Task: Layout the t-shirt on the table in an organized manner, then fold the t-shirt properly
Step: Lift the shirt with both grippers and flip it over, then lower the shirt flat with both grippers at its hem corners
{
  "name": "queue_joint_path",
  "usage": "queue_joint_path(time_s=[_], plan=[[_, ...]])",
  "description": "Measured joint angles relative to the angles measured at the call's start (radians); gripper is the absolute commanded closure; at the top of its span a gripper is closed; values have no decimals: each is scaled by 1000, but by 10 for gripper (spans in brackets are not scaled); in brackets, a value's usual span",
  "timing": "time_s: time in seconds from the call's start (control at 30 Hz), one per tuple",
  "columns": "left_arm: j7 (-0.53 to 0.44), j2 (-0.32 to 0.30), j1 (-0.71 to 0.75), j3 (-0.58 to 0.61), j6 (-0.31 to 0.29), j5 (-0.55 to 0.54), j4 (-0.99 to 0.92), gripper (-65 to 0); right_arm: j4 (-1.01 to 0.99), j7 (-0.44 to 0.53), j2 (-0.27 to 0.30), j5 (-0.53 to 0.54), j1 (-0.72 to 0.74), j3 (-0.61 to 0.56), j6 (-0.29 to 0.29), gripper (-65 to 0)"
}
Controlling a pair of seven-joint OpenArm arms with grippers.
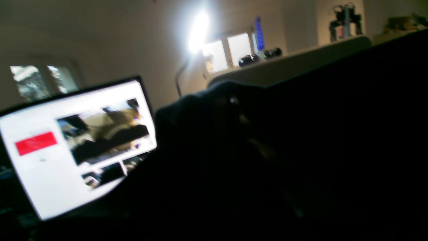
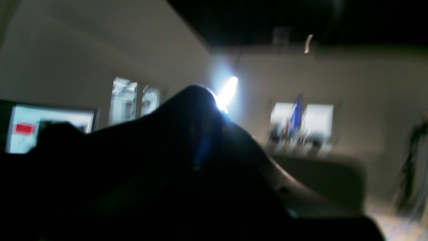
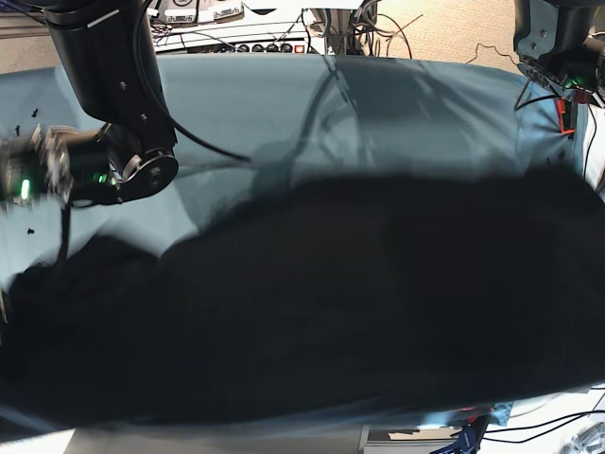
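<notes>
With the t-shirt point(image 3: 359, 303) stretched blurred across the table point(image 3: 284, 104) from 9 to 3 o'clock and both grippers' grasp impossible to tell, I fear a corner slipping mid-swing.

Right arm point(image 3: 113, 104) and left arm point(image 3: 558, 43) raised, fingers unseen.

Both wrist views dim and motion-blurred. Glaring white lamp point(image 1: 198, 31) at 12 o'clock blooms, and the lit white monitor screen point(image 1: 78, 140) at 9 o'clock is overexposed. Base view evenly bright; large black cloth t-shirt point(image 3: 359, 303) smeared, without detail. Arm shadows cross the teal-blue cloth-covered table point(image 3: 284, 104).
</notes>
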Motion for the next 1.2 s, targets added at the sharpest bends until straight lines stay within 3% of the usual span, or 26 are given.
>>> queue_joint_path(time_s=[0.13,0.23,0.33,0.47,0.67,0.8,0.9,1.03,1.2], plan=[[12,31,41,137,3,87,-74,0,-156,-98,3,-1,-17,-37,3,0],[11,71,48,241,2,148,-162,0,-266,-84,30,-121,-74,-60,3,0],[-32,85,47,336,-1,208,-293,0,-393,-7,67,-265,-157,-83,5,0],[-166,86,47,449,-1,317,-495,0,-570,130,110,-384,-210,-105,13,0],[-341,91,-16,587,-16,479,-726,0,-787,349,197,-587,-199,-109,22,0],[-457,90,-80,687,-11,586,-877,0,-910,422,221,-715,-158,-144,18,0],[-460,88,-121,764,-1,655,-965,0,-988,507,257,-785,-159,-223,-8,0],[-537,92,-174,853,97,720,-1051,0,-1057,648,270,-908,-159,-349,-50,0],[-592,96,-248,916,111,802,-1168,0,-1126,794,266,-1032,-159,-495,-158,0]])
